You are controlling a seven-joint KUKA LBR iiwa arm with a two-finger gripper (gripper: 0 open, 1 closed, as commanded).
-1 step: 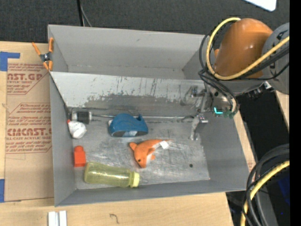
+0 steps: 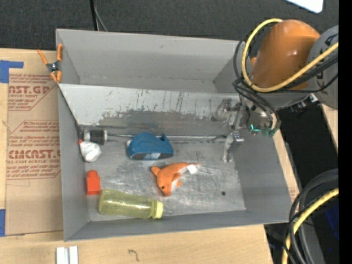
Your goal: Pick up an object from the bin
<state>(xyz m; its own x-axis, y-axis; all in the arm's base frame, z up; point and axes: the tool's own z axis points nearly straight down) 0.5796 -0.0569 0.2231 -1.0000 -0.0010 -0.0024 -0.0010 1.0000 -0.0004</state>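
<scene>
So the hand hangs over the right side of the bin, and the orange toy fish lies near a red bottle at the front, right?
Not quite: the camera view shows the bottle is yellowish-green, not red. The rest holds: the hand hangs over the right side of the bin, and the orange toy fish lies near that bottle.

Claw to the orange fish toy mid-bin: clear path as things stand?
Probably yes. The claw hangs at the right side of the bin; the orange fish toy lies in the open toward mid-bin, nothing between them. The blue case and yellow bottle lie apart from the toy.
</scene>
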